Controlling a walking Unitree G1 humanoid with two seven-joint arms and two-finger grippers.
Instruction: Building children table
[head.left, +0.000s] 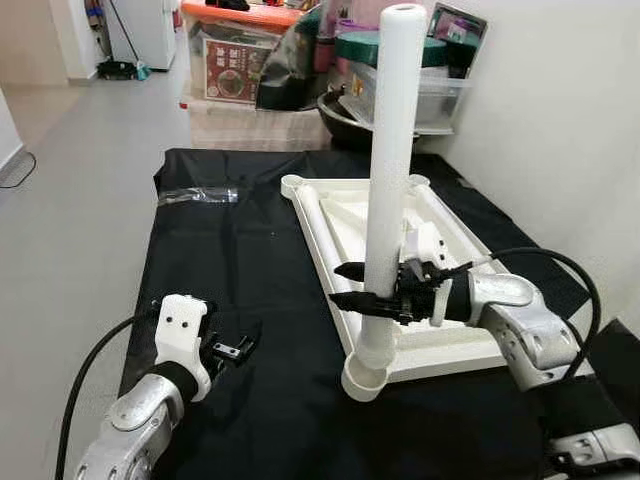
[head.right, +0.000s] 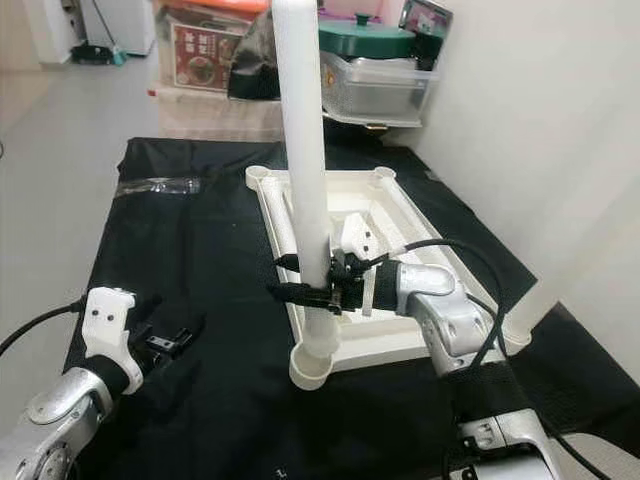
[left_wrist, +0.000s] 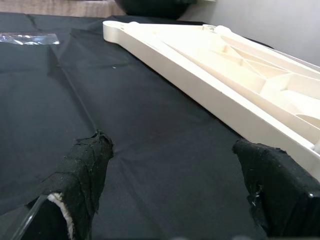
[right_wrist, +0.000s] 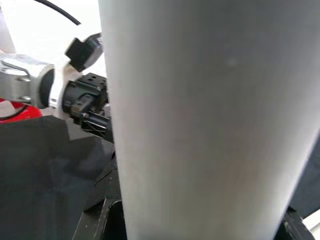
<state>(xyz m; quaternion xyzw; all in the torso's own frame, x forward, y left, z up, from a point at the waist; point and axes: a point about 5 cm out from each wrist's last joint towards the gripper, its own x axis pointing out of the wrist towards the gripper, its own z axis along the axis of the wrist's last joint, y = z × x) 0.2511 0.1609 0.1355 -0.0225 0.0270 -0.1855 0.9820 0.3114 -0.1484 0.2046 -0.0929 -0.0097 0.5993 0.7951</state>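
In the left eye view one white table leg stood upright, its long axis vertical, its lower end seated in the near-left corner socket of the single white tabletop, which lay upside down on a black cloth spread over a table. The right gripper reached in sideways from the robot's right, forearm roughly level, and its two black fingers were closed around the leg low on the shaft, one on the near side and one on the far. The left gripper rested low over the cloth, well apart from the tabletop, holding nothing. A clear plastic bag lay on the cloth's far-left part, and storage boxes were stacked beyond.

The right eye view showed the same leg rising out of the frame, and a second white leg standing in the tabletop's near-right corner socket, to the robot's right.

In the left wrist view two padded black fingertips stood wide apart with only cloth between them; the tabletop's long rim ran diagonally beyond them.

In the right wrist view the leg loomed pale and upright right against the camera, with the left gripper small in the distance.
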